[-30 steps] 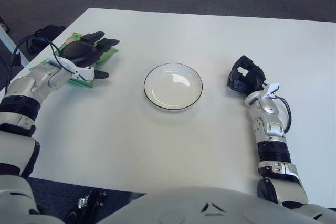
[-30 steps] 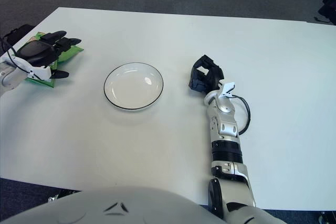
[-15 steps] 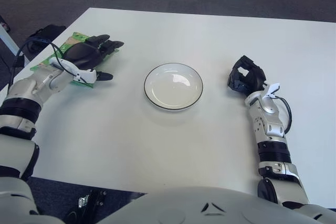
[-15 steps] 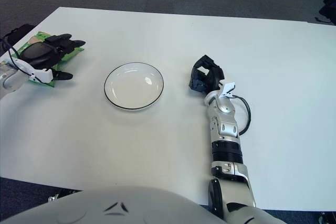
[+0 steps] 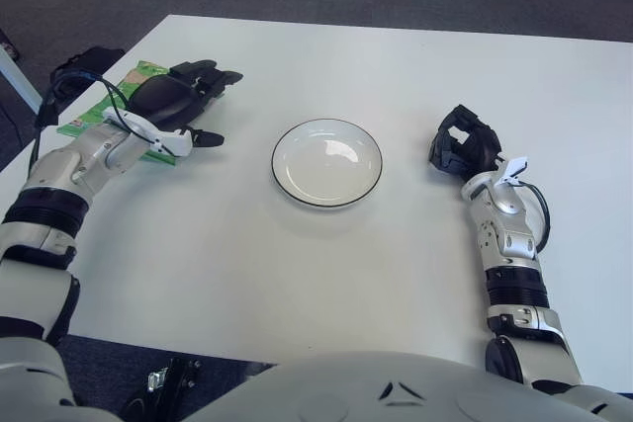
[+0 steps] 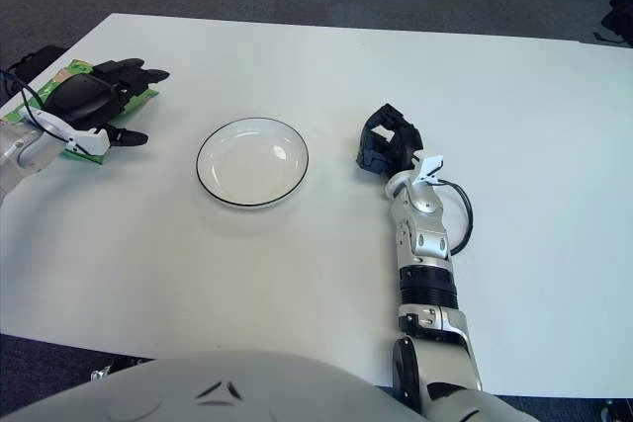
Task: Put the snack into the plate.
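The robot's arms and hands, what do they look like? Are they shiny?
Both arms are silvery white metal segments with black rings at the joints. The left hand and right hand are black, with three chunky fingers each. A thin black cable loops beside each wrist, and a small white clip sits where each hand meets its arm. No writing or markings can be made out on them.

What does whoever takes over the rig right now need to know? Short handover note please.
Left robot hand: over the green snack packet at the table's far left, fingers spread, nothing lifted.
Right robot hand: idle to the right of the plate, fingers curled, holding nothing.
Plate: mid-table, holds no snack.
Done: left robot hand has reached the snack.
Left: grasp the packet, carry it right, set it in the plate.
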`<state>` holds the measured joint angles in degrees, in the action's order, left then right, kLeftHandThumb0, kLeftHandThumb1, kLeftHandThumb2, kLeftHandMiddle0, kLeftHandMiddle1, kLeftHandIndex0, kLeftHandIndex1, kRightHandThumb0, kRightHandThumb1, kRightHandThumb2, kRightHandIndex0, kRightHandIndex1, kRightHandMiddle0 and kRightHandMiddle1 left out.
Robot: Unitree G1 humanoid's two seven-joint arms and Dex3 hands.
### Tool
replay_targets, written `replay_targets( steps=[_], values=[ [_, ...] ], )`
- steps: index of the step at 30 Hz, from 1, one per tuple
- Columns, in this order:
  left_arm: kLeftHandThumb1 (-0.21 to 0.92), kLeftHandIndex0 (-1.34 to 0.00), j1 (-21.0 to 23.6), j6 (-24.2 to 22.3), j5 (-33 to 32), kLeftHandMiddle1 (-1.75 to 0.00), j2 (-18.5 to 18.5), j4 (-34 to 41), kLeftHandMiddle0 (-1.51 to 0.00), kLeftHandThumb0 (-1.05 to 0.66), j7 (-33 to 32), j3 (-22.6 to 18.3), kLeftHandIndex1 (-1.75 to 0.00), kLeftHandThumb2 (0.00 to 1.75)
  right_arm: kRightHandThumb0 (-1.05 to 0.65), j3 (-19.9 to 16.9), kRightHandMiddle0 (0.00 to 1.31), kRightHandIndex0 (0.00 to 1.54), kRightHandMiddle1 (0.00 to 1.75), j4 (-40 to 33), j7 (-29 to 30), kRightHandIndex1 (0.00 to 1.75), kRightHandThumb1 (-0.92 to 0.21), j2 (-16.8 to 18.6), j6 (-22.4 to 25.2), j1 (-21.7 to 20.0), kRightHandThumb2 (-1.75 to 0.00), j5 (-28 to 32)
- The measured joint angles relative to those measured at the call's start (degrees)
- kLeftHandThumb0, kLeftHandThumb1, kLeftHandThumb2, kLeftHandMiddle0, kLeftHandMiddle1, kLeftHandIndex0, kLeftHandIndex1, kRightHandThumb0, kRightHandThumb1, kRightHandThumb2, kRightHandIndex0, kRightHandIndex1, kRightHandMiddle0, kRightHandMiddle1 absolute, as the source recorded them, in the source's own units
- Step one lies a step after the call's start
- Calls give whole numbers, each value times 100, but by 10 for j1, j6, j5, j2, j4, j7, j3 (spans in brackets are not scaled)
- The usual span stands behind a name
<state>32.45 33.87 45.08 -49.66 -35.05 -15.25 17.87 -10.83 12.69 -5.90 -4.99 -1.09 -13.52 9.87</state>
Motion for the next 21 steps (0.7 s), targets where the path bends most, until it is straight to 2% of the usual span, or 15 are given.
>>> replay_targets(
  steps=[6, 12, 21],
  values=[
    [85, 0, -22, -110, 48, -27, 7, 43, -29, -62, -41, -12, -91, 69, -48, 0, 61, 95, 175, 2, 0, 175, -31, 0, 0, 0, -132, 0],
    [91, 0, -46, -226, 64, -35, 24, 90, -20, -67, -38, -31, -88, 63, -48, -1, 61, 96, 175, 3, 0, 175, -31, 0, 0, 1, -132, 0],
    [92, 0, -64, -404, 57, -33, 79, 140, -12, -79, 3, -69, -79, 77, -48, -1, 61, 95, 175, 4, -1, 175, -32, -2, 0, 0, -132, 1]
  ],
)
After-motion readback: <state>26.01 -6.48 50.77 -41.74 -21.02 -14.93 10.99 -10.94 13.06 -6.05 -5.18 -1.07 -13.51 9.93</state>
